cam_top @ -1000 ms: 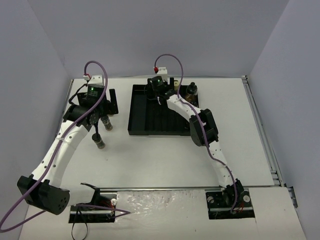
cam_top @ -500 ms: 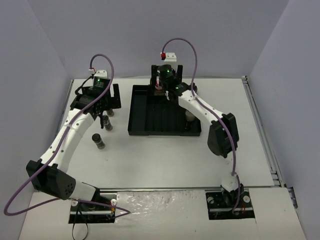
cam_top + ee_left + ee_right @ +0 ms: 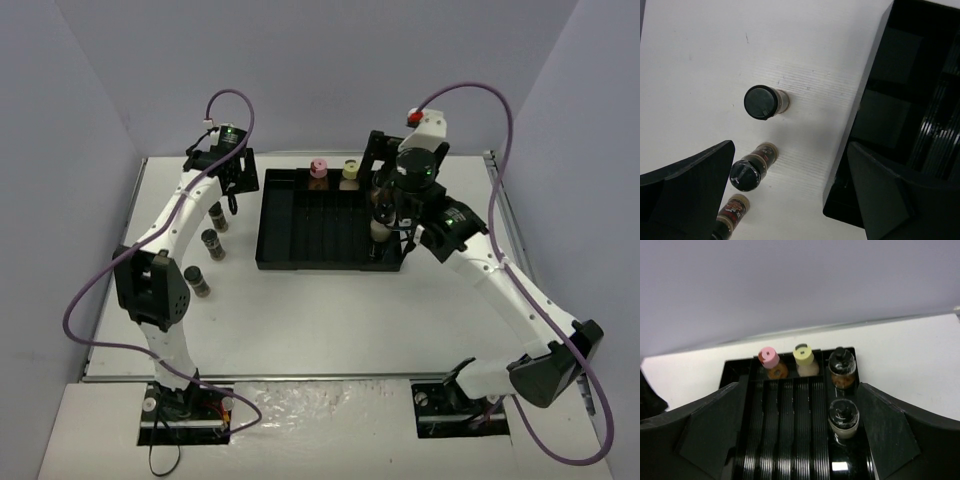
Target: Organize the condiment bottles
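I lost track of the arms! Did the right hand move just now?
Yes. The right hand swung right, from the middle of the tray's back edge to its right side, near the two black-capped bottles.

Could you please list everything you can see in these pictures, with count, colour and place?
tray: one, black, ribbed, toward the back of the table.
pink-capped bottle: one, brownish, at the tray's back edge.
yellow-capped bottle: one, pale, right of the pink-capped one.
black-capped bottles in the tray: two, one brown-filled and one pale-filled, along its right side.
black-capped bottles on the table: three, dark, left of the tray.
table: one, white.
left hand: open, over the loose bottles.
right hand: open, over the tray.
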Robot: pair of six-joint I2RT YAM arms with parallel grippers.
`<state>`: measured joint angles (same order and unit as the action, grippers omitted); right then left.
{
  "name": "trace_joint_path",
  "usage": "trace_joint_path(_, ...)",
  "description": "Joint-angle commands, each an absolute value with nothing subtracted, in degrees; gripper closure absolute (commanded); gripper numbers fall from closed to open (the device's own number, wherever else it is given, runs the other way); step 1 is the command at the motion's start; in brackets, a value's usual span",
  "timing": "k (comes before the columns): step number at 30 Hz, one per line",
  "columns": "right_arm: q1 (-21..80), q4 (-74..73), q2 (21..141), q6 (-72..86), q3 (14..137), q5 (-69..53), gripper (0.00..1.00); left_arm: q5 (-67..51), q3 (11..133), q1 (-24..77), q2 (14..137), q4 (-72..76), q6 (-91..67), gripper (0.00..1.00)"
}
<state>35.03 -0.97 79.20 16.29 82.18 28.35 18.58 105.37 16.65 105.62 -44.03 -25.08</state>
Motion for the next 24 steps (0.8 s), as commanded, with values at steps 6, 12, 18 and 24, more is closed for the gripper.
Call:
trace_joint_path(6,35.6,-2.9,66.1,19.3,70.6,31.3,0.04,21.9,109.8,12.5,108.7,-43.8,-27.1,0.06)
trace_joint_path(12,35.7,-4.0,63.9,20.3,67.9,30.8,0.04,20.0,109.1,10.5,110.5,-42.8,-27.1,0.07)
trace_joint_path(18,36.0,-4.3,61.9,21.3,66.1,30.3,0.05,16.8,107.4,8.0,112.0,-40.4,-26.8,0.07)
trace_joint_path(24,36.3,-4.9,61.0,21.8,65.2,30.6,0.05,15.2,106.7,7.2,113.9,-38.8,-26.7,0.07)
